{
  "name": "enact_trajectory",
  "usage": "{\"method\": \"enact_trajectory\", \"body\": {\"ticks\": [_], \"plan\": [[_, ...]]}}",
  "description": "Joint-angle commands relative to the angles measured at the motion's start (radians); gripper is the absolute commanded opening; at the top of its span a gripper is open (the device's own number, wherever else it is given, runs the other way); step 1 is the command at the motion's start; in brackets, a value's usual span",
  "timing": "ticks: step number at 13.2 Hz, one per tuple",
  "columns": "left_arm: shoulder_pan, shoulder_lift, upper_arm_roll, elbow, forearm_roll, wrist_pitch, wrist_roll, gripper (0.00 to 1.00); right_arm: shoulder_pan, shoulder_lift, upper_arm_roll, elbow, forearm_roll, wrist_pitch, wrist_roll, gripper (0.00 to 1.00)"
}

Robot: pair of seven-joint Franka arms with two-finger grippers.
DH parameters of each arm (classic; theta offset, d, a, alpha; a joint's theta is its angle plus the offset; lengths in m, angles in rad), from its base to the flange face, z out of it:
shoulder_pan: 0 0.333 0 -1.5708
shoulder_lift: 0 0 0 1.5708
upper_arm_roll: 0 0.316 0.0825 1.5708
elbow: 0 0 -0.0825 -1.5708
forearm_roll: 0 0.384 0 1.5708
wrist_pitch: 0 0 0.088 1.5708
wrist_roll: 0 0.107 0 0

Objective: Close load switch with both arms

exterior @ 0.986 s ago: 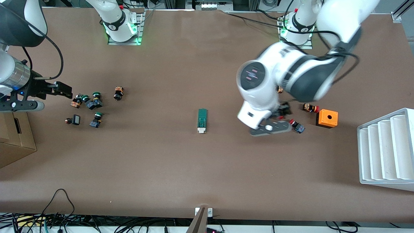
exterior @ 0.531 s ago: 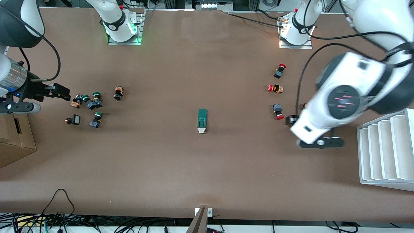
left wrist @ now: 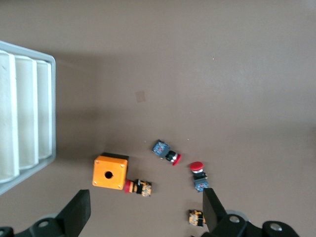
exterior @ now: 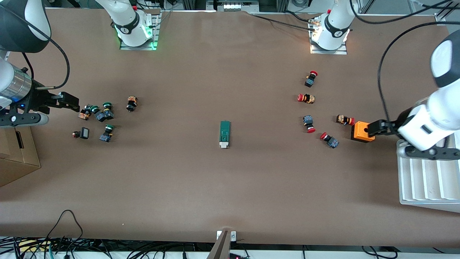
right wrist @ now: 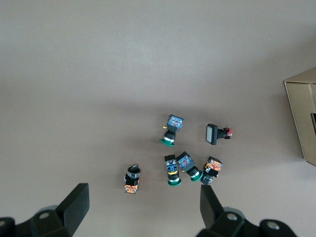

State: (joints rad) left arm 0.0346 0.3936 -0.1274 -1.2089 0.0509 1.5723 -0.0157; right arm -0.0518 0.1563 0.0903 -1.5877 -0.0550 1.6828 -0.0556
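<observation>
A high camera is looking steeply down across the brown worktop, facing the two arm bases along its upper edge and taking in the whole surface. The left wrist camera is pointing straight down from well above, past its own spread fingers, sharing the orange box and white tray with it. The right wrist camera is likewise looking down, sharing the green-capped buttons and cardboard box.

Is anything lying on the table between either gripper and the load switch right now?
Yes. Red-capped buttons lie between the open left gripper, over the orange box, and the load switch. Green-capped buttons lie between it and the open right gripper.
</observation>
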Motion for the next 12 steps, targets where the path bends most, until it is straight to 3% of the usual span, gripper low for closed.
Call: {"method": "enact_trajectory", "body": {"ticks": [1,7,12], "plan": [[-0.067,-0.165,0.155,-0.216,-0.074,0.113,0.143,1.0,-0.008,0.014,0.011,0.02,-0.013,-0.003,-0.021,0.99],[-0.085,-0.334,0.219,-0.52,-0.065,0.379,0.161,1.0,0.006,0.02,0.013,0.031,-0.019,-0.005,-0.02,0.99],[-0.111,-0.352,0.253,-0.471,-0.066,0.249,0.143,1.0,0.018,0.02,0.011,0.031,-0.034,-0.006,-0.02,0.99]]}}
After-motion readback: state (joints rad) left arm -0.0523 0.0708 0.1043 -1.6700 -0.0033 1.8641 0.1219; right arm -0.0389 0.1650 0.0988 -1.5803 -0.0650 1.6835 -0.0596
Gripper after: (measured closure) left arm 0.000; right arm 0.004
